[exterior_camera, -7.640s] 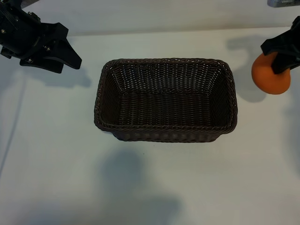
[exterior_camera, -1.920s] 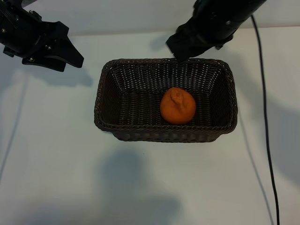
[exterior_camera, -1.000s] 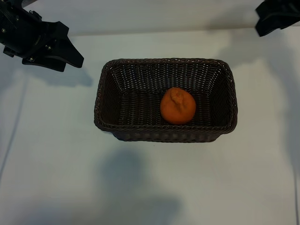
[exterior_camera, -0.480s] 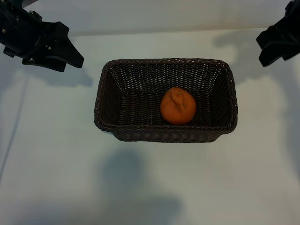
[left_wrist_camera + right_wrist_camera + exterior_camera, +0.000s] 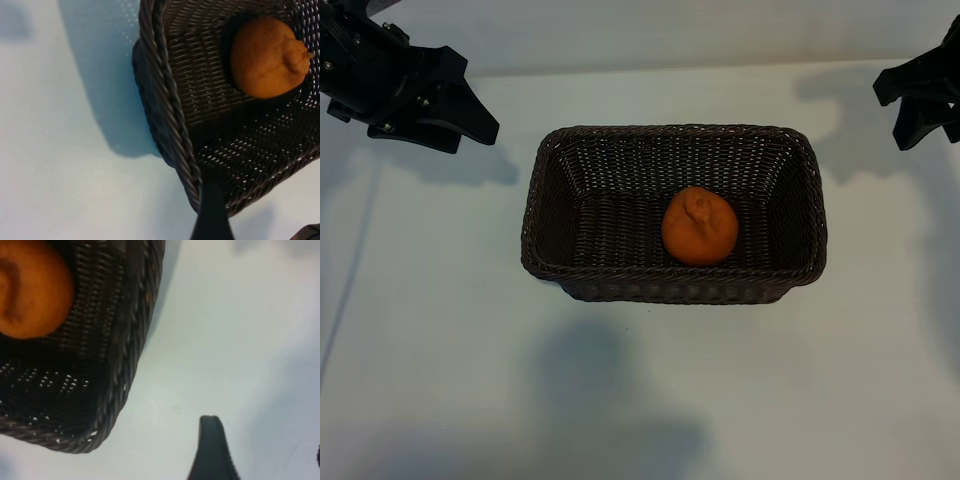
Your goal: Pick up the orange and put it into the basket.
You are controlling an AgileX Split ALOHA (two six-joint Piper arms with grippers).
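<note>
- The small, matte, knobby orange fruit [image 5: 699, 226] lies on the floor of the large dark brown woven wicker basket [image 5: 540, 190], right of its middle and near the front wall.
- The basket stands mid-worktop [image 5: 440, 330].
- The right gripper [image 5: 923, 100] hangs by the worktop's far right corner, jaws parted and empty.
- The left gripper [image 5: 432, 105] sits parked near the far left corner, also spread and empty.
- The placing looks done; I judge nothing is left but parking the right arm.
</note>
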